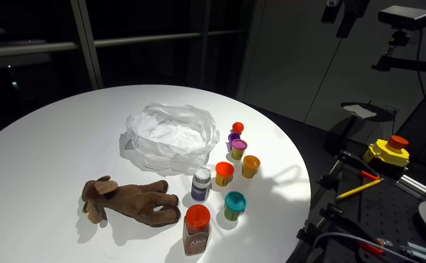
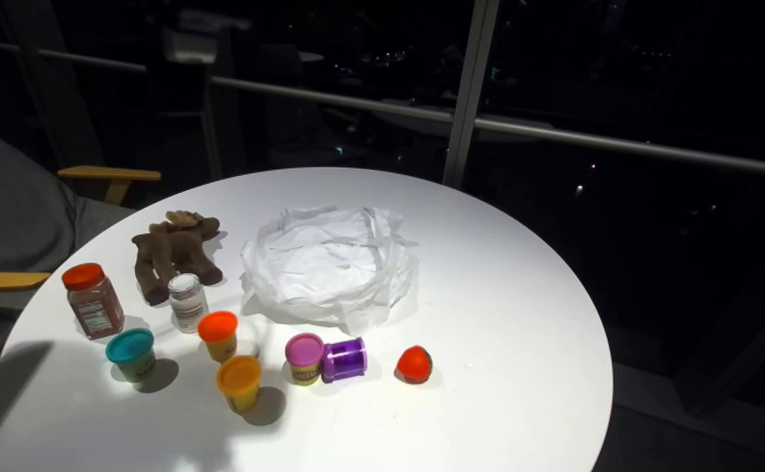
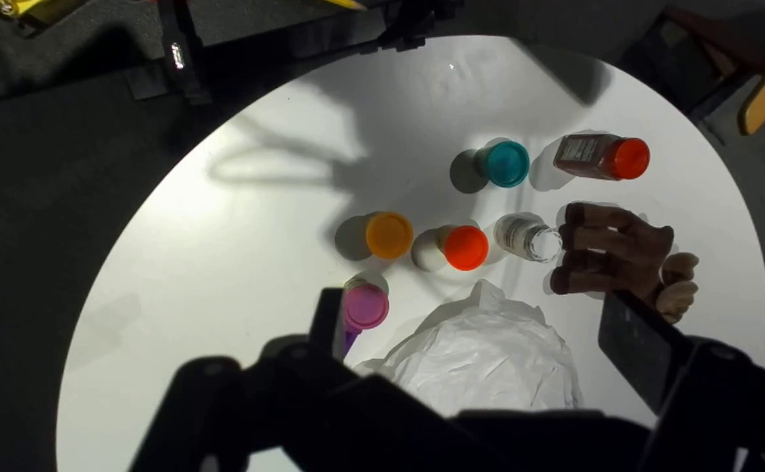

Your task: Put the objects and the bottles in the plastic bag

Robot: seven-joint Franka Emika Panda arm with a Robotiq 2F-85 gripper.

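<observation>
Round white desk [image 2: 500, 295] by dark windows [image 2: 618, 78], grey chair [image 2: 15, 210] just beside it. Beyond the desk in an exterior view: camera [image 1: 406, 18] on a mount, yellow box [image 1: 384, 154] with a red button, yellow pencil [image 1: 359, 189]. Pots stand in a loose row off one side of the plastic bag [image 2: 316, 307]: teal-lidded pot [image 2: 131, 357], orange-lidded pot [image 2: 239, 387], red-orange-lidded pot [image 2: 218, 336], pink-lidded pot [image 2: 305, 360]. Purple tube [image 2: 345, 359] lies just beside the pink-lidded pot, can't tell if touching; red roundish piece [image 2: 415, 364] sits apart past it. Tight spot: pale bottle [image 1: 201, 184], upright near the bag, between the brown plush toy [image 1: 136, 202] and the red-orange-lidded pot. Red-capped jar [image 1: 197, 232] upright near the teal one. Hand [image 3: 484, 334] is wide open and empty, up above the desk; fingers [image 3: 641, 351] far apart in the wrist view. Relative to it: bag is below, mouth up and spread, showing in the gap; pink-lidded pot and a sliver of purple tube show right by one finger; plush toy lies on its side, partly hidden behind the other. Pale bottle, jar and remaining pots lie out past the fingertips in that view.
</observation>
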